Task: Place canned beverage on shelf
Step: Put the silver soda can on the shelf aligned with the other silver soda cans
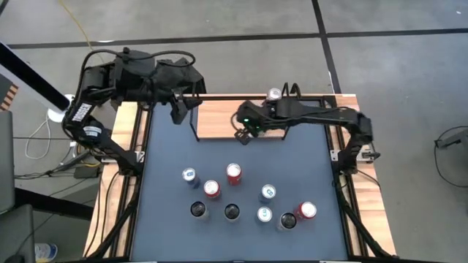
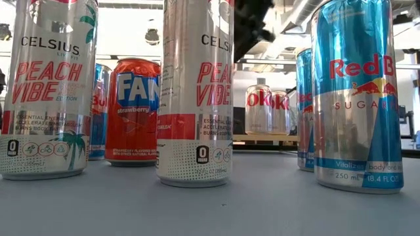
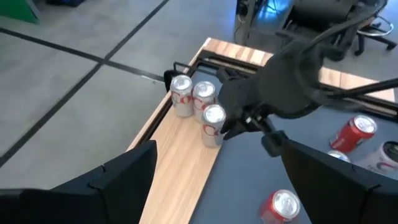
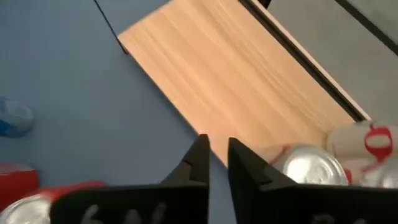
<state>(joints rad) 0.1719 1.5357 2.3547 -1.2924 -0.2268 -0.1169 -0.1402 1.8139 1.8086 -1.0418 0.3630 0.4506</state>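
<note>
Overhead, the right hand (image 1: 242,134) reaches in from the right edge of the surface (image 1: 168,146) and hangs over the front lip of the shelf (image 1: 219,117), its fingers (image 4: 198,163) drawn narrow with only a slit between them and nothing held. The left hand (image 1: 181,113) waits at the far left corner of the surface, near the shelf's left end, its fingers spread wide and empty. Three silver-and-red cans (image 3: 194,102) stand close together at the right end of the shelf (the nearest one just beside the right hand's fingers). Nine more cans (image 1: 234,173) stand loosely grouped toward the near edge of the dark grey surface, among them two tall white ones (image 2: 195,92), a red one (image 2: 133,111) and a blue-and-silver one (image 2: 354,98). Beyond lies grey floor crossed by dark lines.
</note>
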